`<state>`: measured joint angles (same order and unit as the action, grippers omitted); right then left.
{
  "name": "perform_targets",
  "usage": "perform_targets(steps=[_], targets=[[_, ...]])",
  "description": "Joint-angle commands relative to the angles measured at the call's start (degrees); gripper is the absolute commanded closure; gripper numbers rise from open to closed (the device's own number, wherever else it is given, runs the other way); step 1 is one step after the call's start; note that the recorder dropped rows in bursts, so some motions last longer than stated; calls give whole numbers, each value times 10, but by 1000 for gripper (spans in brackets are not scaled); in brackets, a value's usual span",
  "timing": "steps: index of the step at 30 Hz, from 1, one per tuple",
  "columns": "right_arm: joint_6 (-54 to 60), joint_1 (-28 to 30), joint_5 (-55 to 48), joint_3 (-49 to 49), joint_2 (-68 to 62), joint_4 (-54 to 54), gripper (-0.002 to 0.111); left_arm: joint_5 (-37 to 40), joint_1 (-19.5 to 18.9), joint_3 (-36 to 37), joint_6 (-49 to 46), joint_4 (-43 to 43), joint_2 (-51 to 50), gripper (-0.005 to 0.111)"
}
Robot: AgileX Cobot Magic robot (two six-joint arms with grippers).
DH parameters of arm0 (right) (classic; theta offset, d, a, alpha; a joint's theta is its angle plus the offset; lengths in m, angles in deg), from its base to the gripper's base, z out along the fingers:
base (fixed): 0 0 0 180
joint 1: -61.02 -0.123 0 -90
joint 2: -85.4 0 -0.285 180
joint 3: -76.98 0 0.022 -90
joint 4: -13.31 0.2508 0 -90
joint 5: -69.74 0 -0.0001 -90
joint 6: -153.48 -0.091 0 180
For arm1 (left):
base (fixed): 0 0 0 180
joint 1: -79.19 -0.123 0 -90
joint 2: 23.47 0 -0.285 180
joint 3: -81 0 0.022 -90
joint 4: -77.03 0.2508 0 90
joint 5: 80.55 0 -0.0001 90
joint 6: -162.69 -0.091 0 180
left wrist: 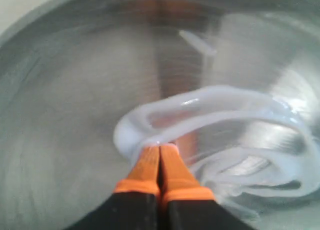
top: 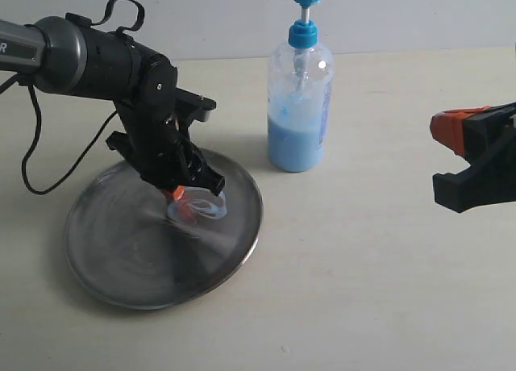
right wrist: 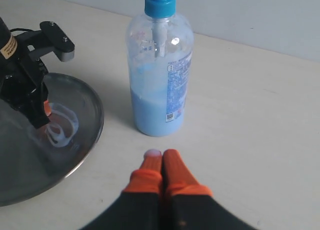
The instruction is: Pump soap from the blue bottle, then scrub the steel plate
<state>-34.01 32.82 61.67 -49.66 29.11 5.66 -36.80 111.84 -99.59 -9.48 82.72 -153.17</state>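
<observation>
The steel plate (top: pixel 121 258) lies on the table at the left, also in view as the steel plate (right wrist: pixel 30 175). My left gripper (top: pixel 184 200) is shut, its orange tips pressed down into a pale blue soap (top: pixel 208 210) smear on the plate's right part. Up close the soap (left wrist: pixel 210 102) curls in whitish loops around my left gripper (left wrist: pixel 160 149). The blue bottle (top: pixel 299 105) stands upright behind the plate, about one-third full; the blue bottle (right wrist: pixel 160 75) faces my right gripper (right wrist: pixel 162 154). My right gripper (top: pixel 451 141) is shut, apart from the bottle, with a soap dab on one fingertip (right wrist: pixel 152 154).
A black cable (top: pixel 32 145) hangs in a loop from the left arm. The pale tabletop (top: pixel 379 274) spreads between the plate and the right arm. A wall (top: pixel 403 16) closes the back edge.
</observation>
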Motion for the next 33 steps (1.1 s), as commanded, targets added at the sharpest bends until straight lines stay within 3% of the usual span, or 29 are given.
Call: perform_targets(steps=[1,8,19,33], targets=[[0,-1,9,1,5,2,108,38,-1,2,13,21,4,107],[0,-1,16,1,5,2,108,14,1,2,-16,-57,6,107],[-2,-1,14,1,5,2,108,-71,1,2,-16,-93,7,107],[-2,-1,10,1,5,2,108,-22,0,2,-31,-89,140,107]])
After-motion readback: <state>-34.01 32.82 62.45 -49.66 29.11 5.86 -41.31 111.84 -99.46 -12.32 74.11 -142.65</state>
